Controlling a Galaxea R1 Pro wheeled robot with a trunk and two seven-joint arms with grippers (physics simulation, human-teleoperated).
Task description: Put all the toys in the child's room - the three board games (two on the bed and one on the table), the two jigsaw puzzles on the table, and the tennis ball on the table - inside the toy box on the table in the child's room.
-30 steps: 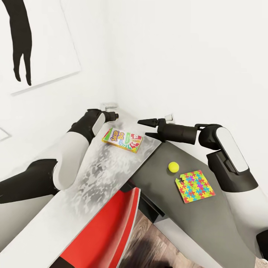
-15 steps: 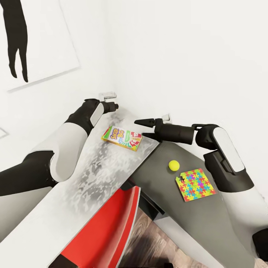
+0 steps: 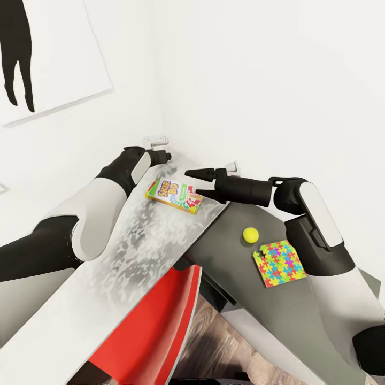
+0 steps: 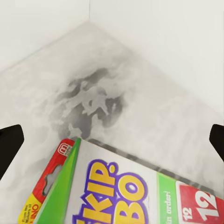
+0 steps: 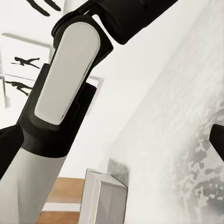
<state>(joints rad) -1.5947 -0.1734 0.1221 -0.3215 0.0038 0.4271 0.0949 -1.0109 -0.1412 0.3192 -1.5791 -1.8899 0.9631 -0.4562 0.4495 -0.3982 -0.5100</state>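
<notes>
The SKIP BO board game [image 3: 174, 195] [image 4: 126, 191] lies flat on the pale top of the table [image 3: 128, 256], near the wall corner. My left gripper [image 3: 166, 156] [image 4: 113, 139] hangs just behind the box, open, its fingers wide apart. From the right, my right gripper [image 3: 197, 182] reaches in open, its two fingers over the box's right end. The tennis ball [image 3: 249, 234] and one jigsaw puzzle [image 3: 279, 263] rest on the dark lower wing [image 3: 278, 321]. A light grey box with sloping walls [image 5: 105, 200], likely the toy box, shows only in my right wrist view.
White walls meet in a corner right behind the board game. A red chair [image 3: 155, 326] is tucked under the table's front, with wood floor [image 3: 224, 353] below. A black silhouette picture [image 3: 32, 59] hangs on the left wall.
The camera has turned a little. My right gripper has moved left, from beside the board game to over its right end. The left arm has barely shifted.
</notes>
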